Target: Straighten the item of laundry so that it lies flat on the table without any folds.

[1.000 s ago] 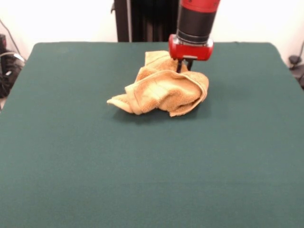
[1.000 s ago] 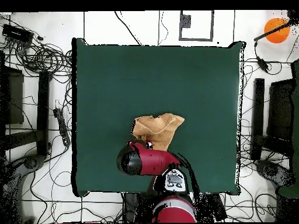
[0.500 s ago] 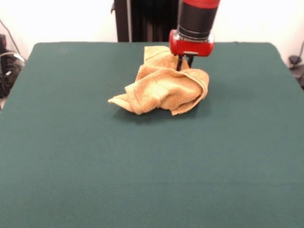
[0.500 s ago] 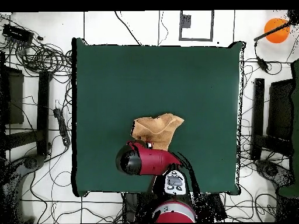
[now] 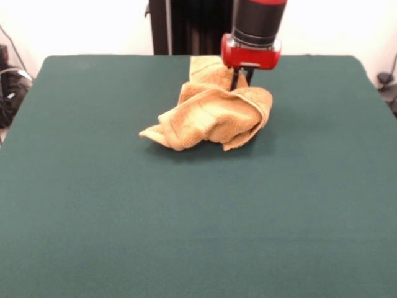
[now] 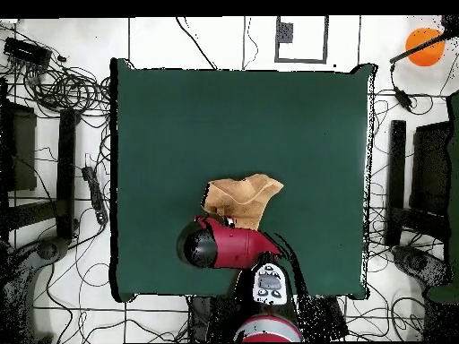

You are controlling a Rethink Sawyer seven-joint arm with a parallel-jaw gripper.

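The golden-orange towel [image 5: 211, 115] lies crumpled in a folded heap on the far middle of the dark green table [image 5: 186, 217]. My gripper [image 5: 239, 81] comes down at the towel's far right side, below its red housing. Its dark fingers are pinched together on a raised fold of the towel. The towel's far part stands up behind the gripper; its near left corner rests on the table. In the overhead view the towel [image 6: 244, 197] shows just above the red arm [image 6: 220, 246], which hides the gripper. The table [image 6: 233, 116] is far larger than the towel.
The robot's dark pedestal [image 5: 186, 25] stands behind the table's far edge. Cables [image 6: 63, 90] and dark equipment lie on the floor round the table. An orange ball [image 6: 424, 45] shows at the top right of the overhead view.
The gripper has risen a little with the towel's fold in it. The towel's heap has shifted slightly with it.
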